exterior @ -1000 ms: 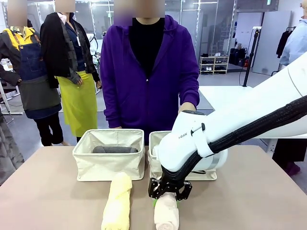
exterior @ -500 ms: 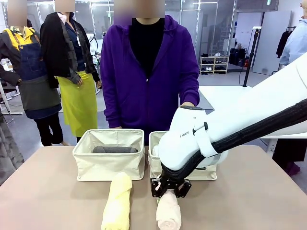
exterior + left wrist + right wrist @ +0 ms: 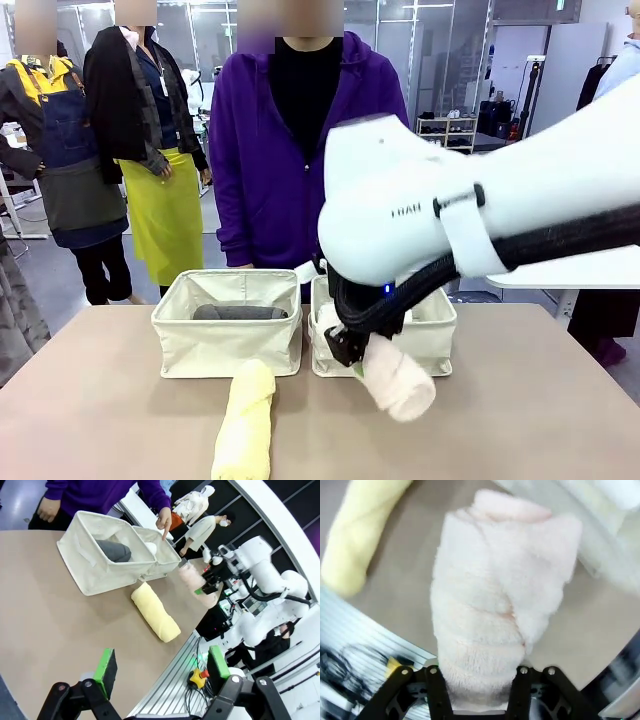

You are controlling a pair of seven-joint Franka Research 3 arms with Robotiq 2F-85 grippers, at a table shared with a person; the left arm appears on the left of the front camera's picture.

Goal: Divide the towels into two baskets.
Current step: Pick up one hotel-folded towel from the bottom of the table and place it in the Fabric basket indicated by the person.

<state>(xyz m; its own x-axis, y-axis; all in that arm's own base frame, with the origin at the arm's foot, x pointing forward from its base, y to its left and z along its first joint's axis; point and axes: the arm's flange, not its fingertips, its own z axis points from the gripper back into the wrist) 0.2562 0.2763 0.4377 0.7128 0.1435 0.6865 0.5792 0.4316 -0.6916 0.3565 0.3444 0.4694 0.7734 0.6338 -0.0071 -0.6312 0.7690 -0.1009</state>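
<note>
Front: R gripper clamped on one end of peach towel, roll aloft just robot-side of right basket, prob. to clear its rim. Yellow towel lies left of and nearer than that basket, grey towel in twin basket beside it. L wrist: L gripper gaping, empty, well off from right basket, where person's hand points; R wrist: roll's end squeezed, rest juts out.
</note>
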